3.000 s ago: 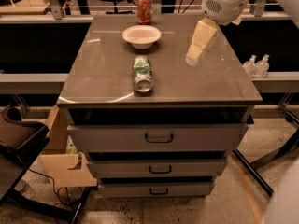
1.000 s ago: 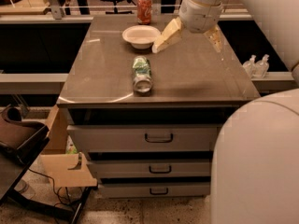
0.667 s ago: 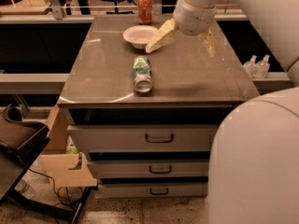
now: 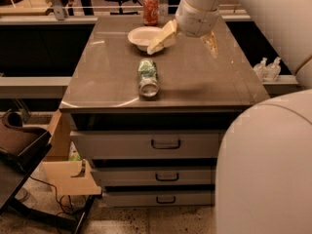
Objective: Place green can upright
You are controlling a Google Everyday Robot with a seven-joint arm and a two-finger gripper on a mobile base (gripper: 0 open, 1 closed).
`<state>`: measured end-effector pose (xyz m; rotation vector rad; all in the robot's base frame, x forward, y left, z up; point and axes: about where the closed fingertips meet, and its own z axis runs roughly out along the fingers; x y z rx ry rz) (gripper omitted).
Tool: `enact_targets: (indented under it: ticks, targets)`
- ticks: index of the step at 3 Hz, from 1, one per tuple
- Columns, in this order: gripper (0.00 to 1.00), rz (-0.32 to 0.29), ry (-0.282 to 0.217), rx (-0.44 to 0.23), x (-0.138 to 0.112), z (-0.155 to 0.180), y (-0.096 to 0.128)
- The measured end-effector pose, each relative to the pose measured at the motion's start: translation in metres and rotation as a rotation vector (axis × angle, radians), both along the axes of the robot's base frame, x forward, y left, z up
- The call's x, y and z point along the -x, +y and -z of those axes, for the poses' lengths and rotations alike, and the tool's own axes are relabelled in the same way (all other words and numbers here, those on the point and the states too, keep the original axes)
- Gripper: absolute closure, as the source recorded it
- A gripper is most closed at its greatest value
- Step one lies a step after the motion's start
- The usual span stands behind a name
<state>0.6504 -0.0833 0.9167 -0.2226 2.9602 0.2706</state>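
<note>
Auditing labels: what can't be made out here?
Camera view:
- green can: lying on its side, far end faces away.
- white bowl: right rim behind a finger of the open gripper hovering beside it.
- drawers: right ends behind the robot's body.

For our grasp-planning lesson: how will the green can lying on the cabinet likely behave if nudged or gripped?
Lying on its side, the green can would probably roll sideways if nudged. Its thin metal wall may dent when squeezed. The end effector hovers open beyond it.
</note>
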Motion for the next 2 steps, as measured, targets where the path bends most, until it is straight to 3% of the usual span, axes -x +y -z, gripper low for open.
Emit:
enact_targets:
  ticks: [2]
  targets:
    - [0.0,-0.046,-0.054,0.12,-0.001,0.016,0.03]
